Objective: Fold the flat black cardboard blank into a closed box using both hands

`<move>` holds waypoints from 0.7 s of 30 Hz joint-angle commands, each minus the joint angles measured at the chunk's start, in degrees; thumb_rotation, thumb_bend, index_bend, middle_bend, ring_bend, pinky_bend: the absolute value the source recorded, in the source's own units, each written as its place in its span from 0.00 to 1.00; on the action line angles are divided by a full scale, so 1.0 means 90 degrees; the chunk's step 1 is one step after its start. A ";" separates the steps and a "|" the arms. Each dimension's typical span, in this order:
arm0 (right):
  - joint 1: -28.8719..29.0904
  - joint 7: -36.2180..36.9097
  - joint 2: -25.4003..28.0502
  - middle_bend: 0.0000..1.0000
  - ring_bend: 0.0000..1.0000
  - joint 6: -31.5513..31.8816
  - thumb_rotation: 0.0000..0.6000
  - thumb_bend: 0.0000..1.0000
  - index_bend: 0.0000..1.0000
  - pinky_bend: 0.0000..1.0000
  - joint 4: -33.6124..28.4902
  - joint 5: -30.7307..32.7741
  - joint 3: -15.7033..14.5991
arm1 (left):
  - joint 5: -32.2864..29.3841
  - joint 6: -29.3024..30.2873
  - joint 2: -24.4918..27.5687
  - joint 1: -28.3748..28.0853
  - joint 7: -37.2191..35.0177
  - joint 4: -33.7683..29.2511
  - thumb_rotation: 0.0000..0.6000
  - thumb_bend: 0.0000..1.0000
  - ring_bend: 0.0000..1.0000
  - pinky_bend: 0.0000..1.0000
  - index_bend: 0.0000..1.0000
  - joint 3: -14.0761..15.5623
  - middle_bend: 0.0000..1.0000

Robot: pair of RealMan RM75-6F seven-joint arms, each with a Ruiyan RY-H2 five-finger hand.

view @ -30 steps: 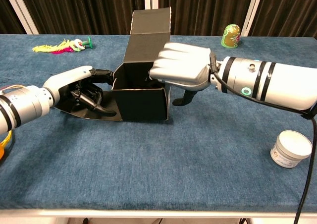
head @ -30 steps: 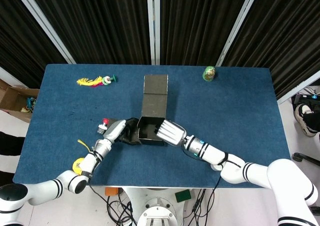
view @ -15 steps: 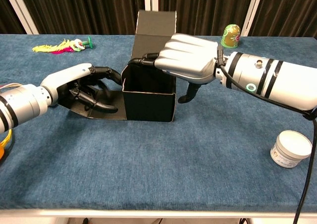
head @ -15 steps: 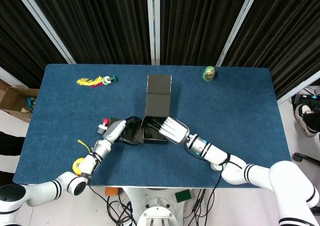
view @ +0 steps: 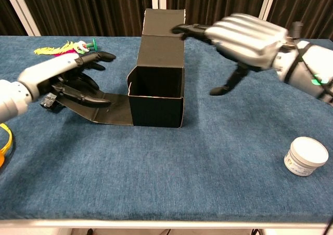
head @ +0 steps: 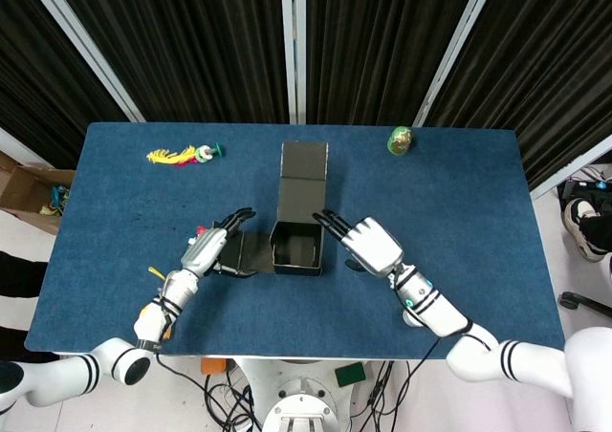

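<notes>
The black cardboard box [head: 296, 247] [view: 156, 103] stands upright and open-topped in the middle of the blue table. Its tall lid flap [head: 303, 178] [view: 163, 38] rises from the back wall. One side flap [head: 243, 253] [view: 112, 113] extends to the left, its outer half bent up off the table. My left hand [head: 212, 249] [view: 63, 74] is over that flap's outer end, fingers spread, the lower fingers touching the flap. My right hand [head: 369, 244] [view: 245, 34] hovers right of the box and above it, fingers apart, holding nothing and touching nothing.
A white jar [view: 305, 156] sits at the front right. A green egg-shaped toy [head: 400, 141] [view: 241, 37] is at the back right, a feathered toy [head: 182, 154] [view: 65, 49] at the back left. A small red-and-white object [head: 198, 233] lies beside my left hand.
My right hand has come off the box's rim and lifted away to the right, fingers opening. My left hand's curled fingers have spread over the side flap. The box now sits squarer.
</notes>
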 commanded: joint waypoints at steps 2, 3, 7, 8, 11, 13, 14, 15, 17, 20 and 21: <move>-0.0779 0.1396 0.0426 0.18 0.85 -0.0278 1.00 0.00 0.00 0.88 -0.1309 0.1409 0.0067 | 0.0144 0.0439 0.0219 0.0212 0.0309 -0.0290 0.77 0.03 0.06 0.28 0.07 0.0033 0.02; -0.0824 0.1650 0.0433 0.18 0.85 -0.0432 1.00 0.00 0.00 0.88 -0.1442 0.1644 0.0110 | 0.0154 0.0505 0.0256 0.0243 0.0335 -0.0351 0.77 0.03 0.06 0.28 0.07 0.0028 0.02; -0.0829 0.2547 0.0257 0.16 0.85 -0.1155 1.00 0.00 0.00 0.88 -0.1671 0.2637 0.0484 | 0.0120 0.0652 0.0387 0.0337 0.0330 -0.0598 0.77 0.02 0.06 0.28 0.07 -0.0022 0.02; -0.0809 0.2670 0.0172 0.15 0.85 -0.1270 1.00 0.00 0.00 0.88 -0.1677 0.2817 0.0579 | 0.0106 0.0659 0.0405 0.0351 0.0317 -0.0641 0.77 0.02 0.06 0.28 0.07 -0.0028 0.02; -0.0699 0.2780 -0.0121 0.14 0.85 -0.1547 1.00 0.00 0.00 0.88 -0.1618 0.3275 0.0795 | 0.0078 0.0652 0.0466 0.0386 0.0280 -0.0766 0.76 0.02 0.06 0.28 0.07 -0.0023 0.02; -0.0633 0.2786 -0.0341 0.14 0.85 -0.1652 1.00 0.00 0.00 0.88 -0.1598 0.3632 0.0940 | 0.0074 0.0660 0.0491 0.0409 0.0283 -0.0814 0.77 0.02 0.06 0.28 0.07 -0.0016 0.02; -0.0610 0.2790 -0.0429 0.14 0.85 -0.1678 1.00 0.00 0.00 0.88 -0.1595 0.3785 0.1007 | 0.0074 0.0670 0.0497 0.0419 0.0279 -0.0829 0.77 0.02 0.06 0.28 0.07 -0.0015 0.02; -0.0581 0.2761 -0.0507 0.14 0.85 -0.1691 1.00 0.00 0.00 0.88 -0.1576 0.3909 0.1059 | 0.0077 0.0682 0.0505 0.0429 0.0276 -0.0844 0.77 0.02 0.06 0.28 0.07 -0.0015 0.02; -0.0524 0.2641 -0.0733 0.14 0.85 -0.1597 1.00 0.00 0.00 0.88 -0.1458 0.4056 0.1154 | 0.0086 0.0717 0.0515 0.0450 0.0259 -0.0867 0.77 0.02 0.06 0.28 0.07 -0.0023 0.02; -0.0475 0.2553 -0.1067 0.14 0.84 -0.1483 1.00 0.00 0.00 0.87 -0.1269 0.4242 0.1277 | 0.0105 0.0754 0.0530 0.0474 0.0207 -0.0891 0.77 0.02 0.06 0.28 0.07 -0.0031 0.02; -0.0459 0.2523 -0.1154 0.14 0.84 -0.1463 1.00 0.00 0.00 0.87 -0.1200 0.4266 0.1300 | 0.0110 0.0764 0.0534 0.0480 0.0190 -0.0896 0.77 0.02 0.06 0.28 0.07 -0.0034 0.02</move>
